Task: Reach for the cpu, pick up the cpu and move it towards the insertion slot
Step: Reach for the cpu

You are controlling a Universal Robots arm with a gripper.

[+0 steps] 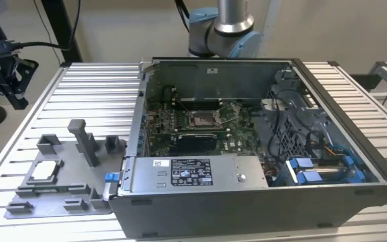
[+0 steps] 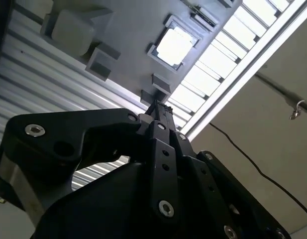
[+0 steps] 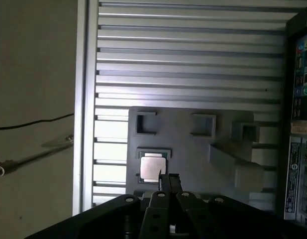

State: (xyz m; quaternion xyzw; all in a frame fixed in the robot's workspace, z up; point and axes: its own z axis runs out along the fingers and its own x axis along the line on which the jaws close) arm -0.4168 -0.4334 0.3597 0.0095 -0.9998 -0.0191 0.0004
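Silvery cpu (image 3: 152, 167) sits in grey fixture (image 3: 193, 154) — tool (image 3: 168, 178) near it, pinched narrow, empty.

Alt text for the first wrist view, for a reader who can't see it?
The black gripper points toward a silvery cpu seated in a grey fixture on a slatted metal table; a computer case stands alongside.

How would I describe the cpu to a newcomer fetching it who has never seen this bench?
Find the open computer case on the slatted table; at the exterior view's left of it lies a grey fixture plate. Near that plate's left edge sits the cpu, the only flat silvery-white square among grey blocks.
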